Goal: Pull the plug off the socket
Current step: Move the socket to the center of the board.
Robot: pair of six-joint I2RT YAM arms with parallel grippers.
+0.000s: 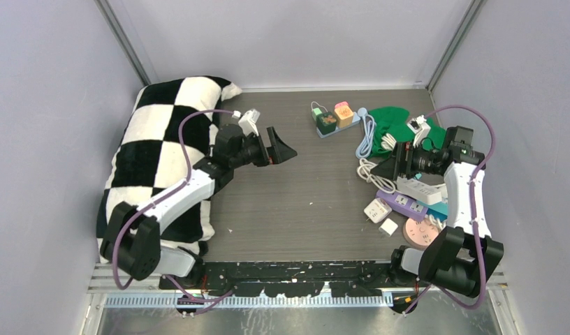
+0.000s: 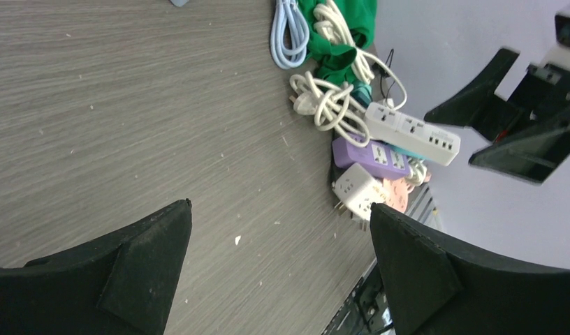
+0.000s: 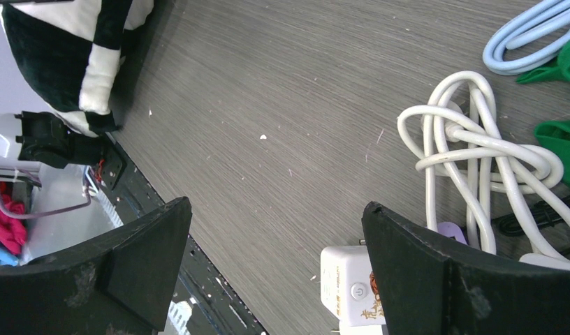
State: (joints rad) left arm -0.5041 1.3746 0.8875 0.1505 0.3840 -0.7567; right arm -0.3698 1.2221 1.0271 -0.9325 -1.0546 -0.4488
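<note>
Found left pincer (image 1: 282,151) spread wide above the bare middle of the surface (image 1: 296,202), clamped on nothing. Found right pincer (image 1: 384,168) likewise apart and empty, poised over the white cable coil (image 1: 371,174) at the edge of the clutter.

Located the likely task item at the far side: blue socket strip (image 1: 334,130) carrying coloured cube plugs (image 1: 327,121), well apart from both pincers and seemingly still seated.

Judged both arms raised and aimed inward as a ready stance, with the left arm already on the move.

Noted white strip (image 1: 416,187), purple strip (image 1: 401,203) and white adapter (image 1: 377,209) heaped near the right arm, partly hidden beneath it.

Able to tell from the wrist views that neither of these strips holds a plug. Far strip absent or clipped in both.
</note>
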